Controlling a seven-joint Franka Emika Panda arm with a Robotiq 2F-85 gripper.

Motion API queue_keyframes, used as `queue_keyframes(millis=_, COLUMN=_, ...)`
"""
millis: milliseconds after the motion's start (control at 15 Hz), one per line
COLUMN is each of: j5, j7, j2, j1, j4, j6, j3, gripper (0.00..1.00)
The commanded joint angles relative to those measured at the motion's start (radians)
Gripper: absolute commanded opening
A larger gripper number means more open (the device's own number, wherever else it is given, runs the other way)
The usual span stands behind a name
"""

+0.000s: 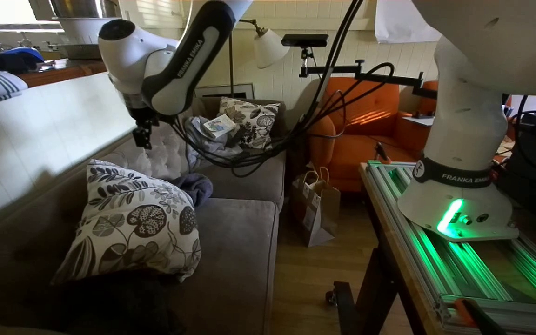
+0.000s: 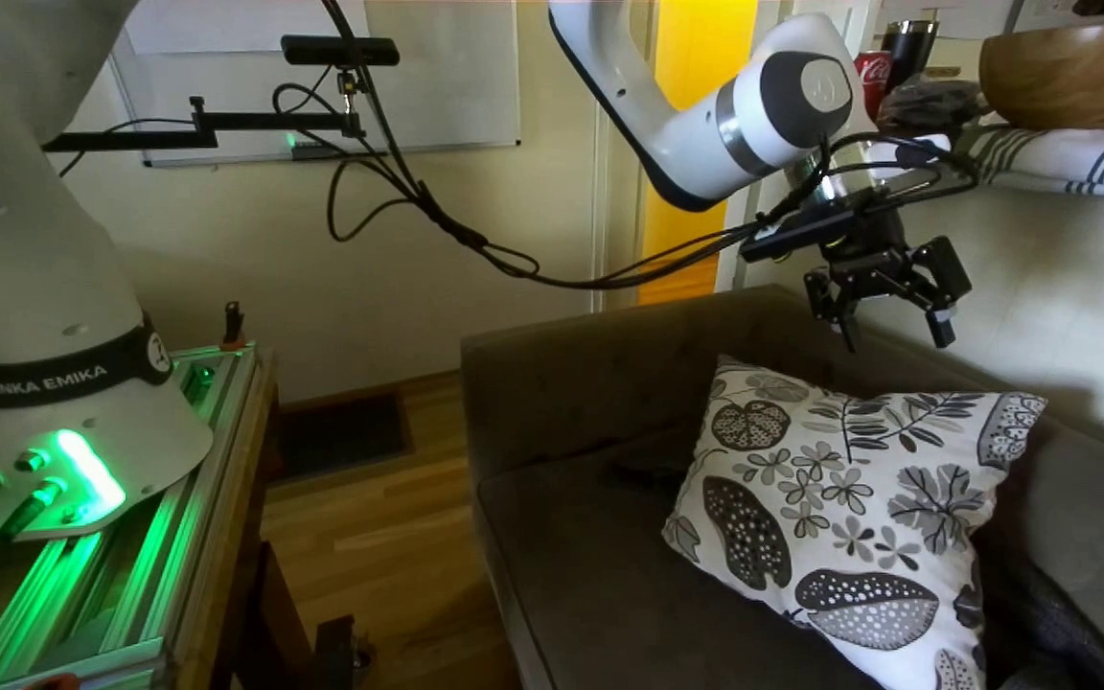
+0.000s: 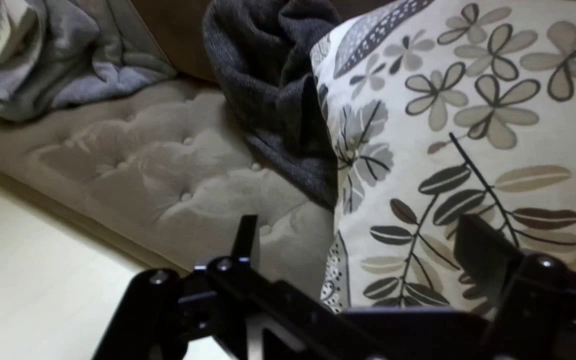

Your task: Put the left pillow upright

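Observation:
A white pillow with grey and brown leaf print (image 1: 142,223) lies tilted on the near part of the brown couch, slanting toward the backrest. The same pillow shows in an exterior view (image 2: 849,508) and fills the right of the wrist view (image 3: 443,125). My gripper (image 2: 895,340) is open and empty, fingers pointing down, above the pillow's upper edge and apart from it. It also shows small in an exterior view (image 1: 142,138). In the wrist view the gripper's fingers (image 3: 358,222) are wide apart, with the pillow's edge between them in the picture. The pillow's underside is hidden.
A similar patterned pillow (image 1: 263,121) stands at the couch's far end, beside a grey blanket with a book (image 1: 220,125). A dark blanket (image 3: 283,85) lies beside the near pillow. The couch backrest (image 3: 133,160) and white wall (image 1: 54,135) border the gripper. Cables hang from the arm.

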Motion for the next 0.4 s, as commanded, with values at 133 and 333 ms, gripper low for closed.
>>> queue_keyframes(millis=133, j5=0.002, j7=0.105, j2=-0.080, j1=0.054, j4=-0.115, j6=-0.001, j3=-0.085, gripper=1.00)
queue_keyframes(millis=333, j5=-0.001, j7=0.125, j2=-0.109, j1=0.063, j4=-0.152, j6=-0.002, j3=-0.089, gripper=1.00)
